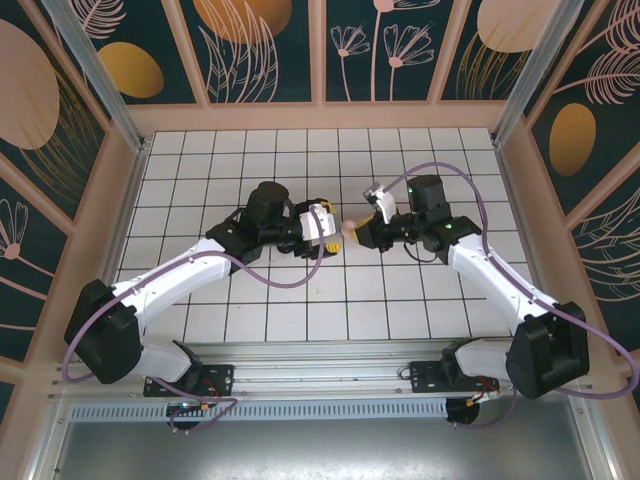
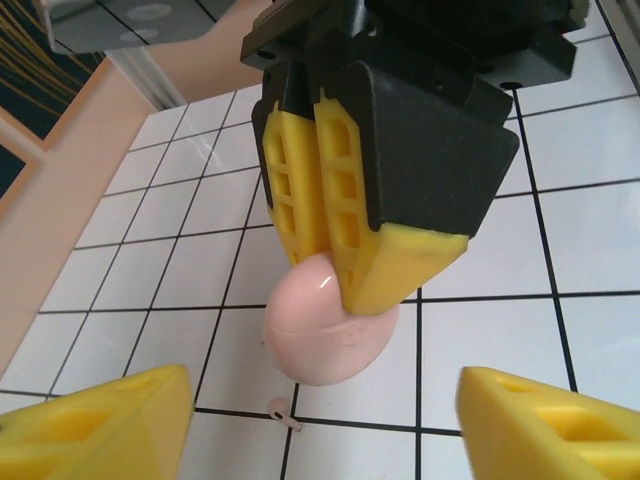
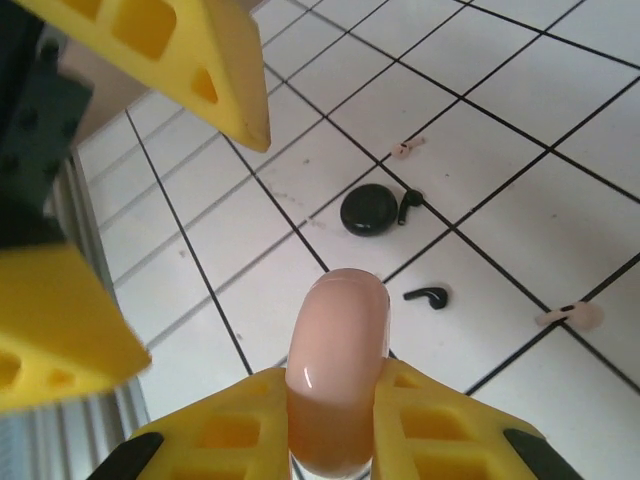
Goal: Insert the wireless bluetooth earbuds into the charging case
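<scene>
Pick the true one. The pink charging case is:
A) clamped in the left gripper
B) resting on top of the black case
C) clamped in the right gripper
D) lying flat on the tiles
C: in the right wrist view the pink charging case sits pinched between the yellow fingers of the right gripper, while the left wrist view shows the left gripper open in front of it, gripping nothing.
</scene>
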{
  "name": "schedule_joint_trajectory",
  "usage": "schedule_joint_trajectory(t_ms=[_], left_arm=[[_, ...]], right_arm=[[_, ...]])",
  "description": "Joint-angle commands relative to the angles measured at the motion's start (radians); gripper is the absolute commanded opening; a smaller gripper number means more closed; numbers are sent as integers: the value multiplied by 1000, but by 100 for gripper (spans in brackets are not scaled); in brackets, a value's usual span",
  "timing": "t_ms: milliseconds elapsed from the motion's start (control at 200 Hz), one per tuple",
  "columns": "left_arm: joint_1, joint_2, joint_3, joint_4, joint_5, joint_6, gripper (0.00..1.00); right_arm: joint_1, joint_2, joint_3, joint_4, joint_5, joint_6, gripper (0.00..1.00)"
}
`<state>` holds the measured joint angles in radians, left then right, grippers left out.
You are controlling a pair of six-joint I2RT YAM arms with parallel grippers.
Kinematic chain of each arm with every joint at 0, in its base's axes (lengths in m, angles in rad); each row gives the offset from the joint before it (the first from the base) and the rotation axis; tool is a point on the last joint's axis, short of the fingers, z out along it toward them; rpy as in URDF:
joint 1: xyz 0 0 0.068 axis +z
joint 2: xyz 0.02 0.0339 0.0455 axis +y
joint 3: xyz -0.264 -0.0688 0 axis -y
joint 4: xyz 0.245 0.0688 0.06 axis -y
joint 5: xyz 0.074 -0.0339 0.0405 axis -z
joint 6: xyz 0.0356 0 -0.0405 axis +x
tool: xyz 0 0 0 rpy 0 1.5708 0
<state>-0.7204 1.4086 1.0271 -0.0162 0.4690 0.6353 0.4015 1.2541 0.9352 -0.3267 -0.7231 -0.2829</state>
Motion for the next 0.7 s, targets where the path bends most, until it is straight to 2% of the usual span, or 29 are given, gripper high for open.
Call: schedule_joint_trajectory(t_ms=[0, 45, 155, 265, 556, 696], left_arm=[[-5, -20, 29, -50, 43, 49, 66], [-6, -19, 33, -67, 47, 71, 65], [-7, -8, 54, -171, 107, 221, 56], [-7, 8, 67, -204, 116, 251, 56], [-6, 32, 78, -206, 128, 261, 56], [-6, 44, 83, -206, 134, 260, 53]], right_arm=[[-2, -41, 0, -80, -9, -288, 19], [-1, -54, -11, -88, -27, -373, 19], [-1, -82, -28, -103, -51, -538, 18], [2, -92, -25, -112, -74, -623, 16], [27, -116, -37, -78, -115, -720, 15], [34, -120, -33, -69, -152, -731, 15]])
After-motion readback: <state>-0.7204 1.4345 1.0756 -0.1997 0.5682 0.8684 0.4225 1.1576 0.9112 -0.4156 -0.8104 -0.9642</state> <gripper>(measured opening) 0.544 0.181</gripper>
